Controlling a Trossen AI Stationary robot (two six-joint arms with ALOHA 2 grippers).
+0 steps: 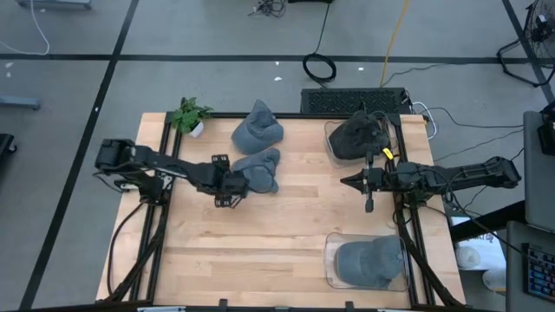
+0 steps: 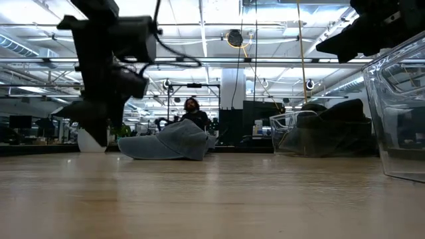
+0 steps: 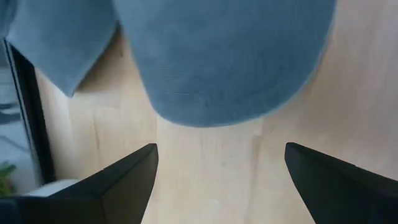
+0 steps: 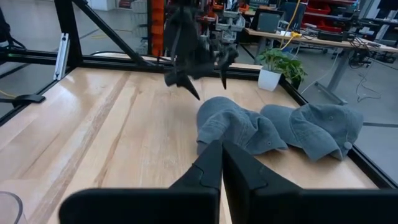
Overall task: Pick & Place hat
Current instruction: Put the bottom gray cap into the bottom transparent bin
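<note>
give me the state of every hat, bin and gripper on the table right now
left gripper: open, poised at the near blue hat
near blue hat: lying on the table, not gripped
far blue hat: crumpled, untouched
far bin: holds a dark hat
near bin: holds a grey cap
right gripper: shut, empty

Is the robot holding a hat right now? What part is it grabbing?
No, nothing is held. The left gripper is open just short of a blue hat lying on the table. The right gripper is shut and empty.
</note>
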